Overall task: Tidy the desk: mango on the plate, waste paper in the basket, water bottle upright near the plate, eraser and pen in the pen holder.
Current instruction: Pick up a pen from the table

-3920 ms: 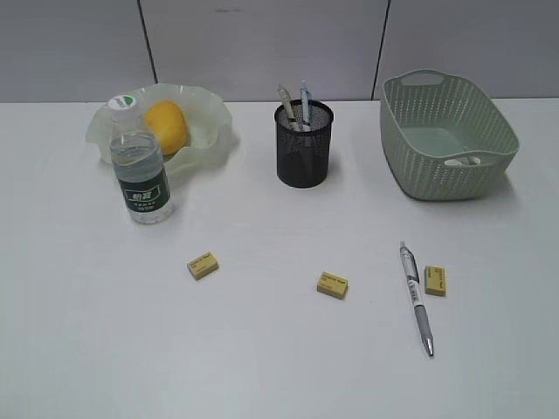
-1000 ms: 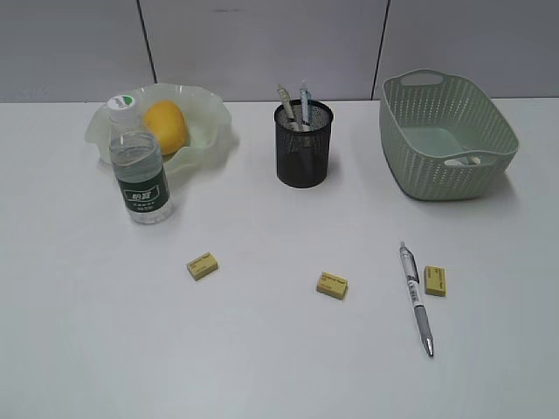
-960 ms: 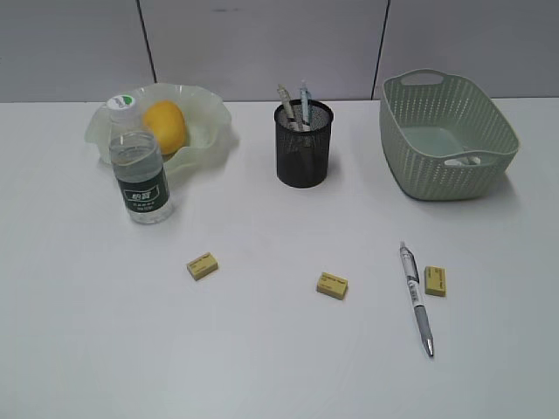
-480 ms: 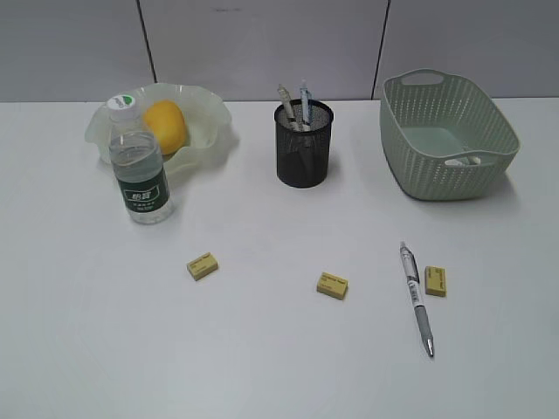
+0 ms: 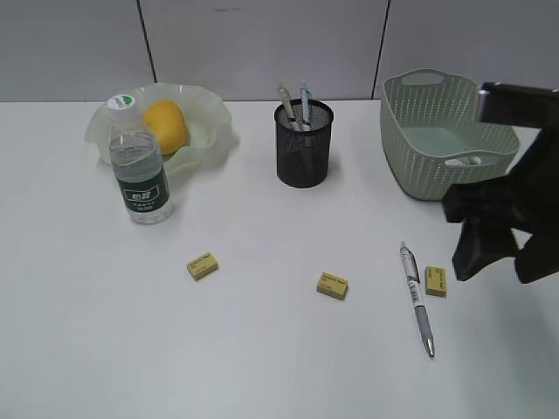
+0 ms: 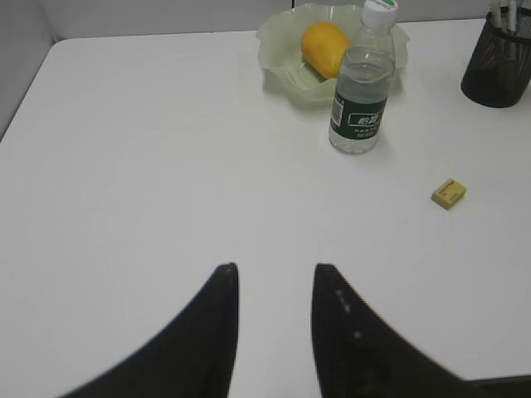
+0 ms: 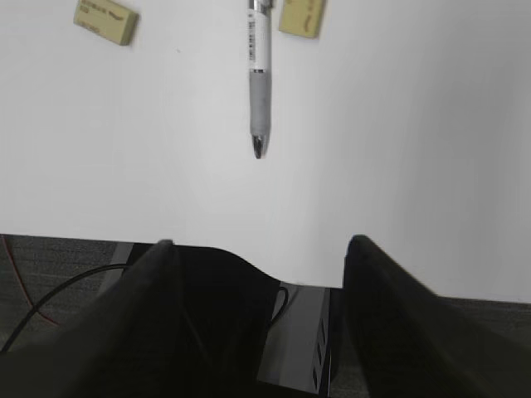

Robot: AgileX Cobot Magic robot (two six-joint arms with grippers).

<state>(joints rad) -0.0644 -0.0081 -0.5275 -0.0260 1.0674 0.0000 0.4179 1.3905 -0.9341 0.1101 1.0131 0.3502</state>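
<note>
Right hand [image 5: 502, 262] at right edge of frame, fingers apart, empty, above pen [image 5: 417, 297] and eraser [image 5: 435, 280]. Left hand [image 6: 274, 278] apart, empty.

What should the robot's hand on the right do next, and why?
Probably lower the open right gripper onto the pen or the eraser beside it. Both lie loose on the table close to that gripper, not yet in the pen holder.
</note>
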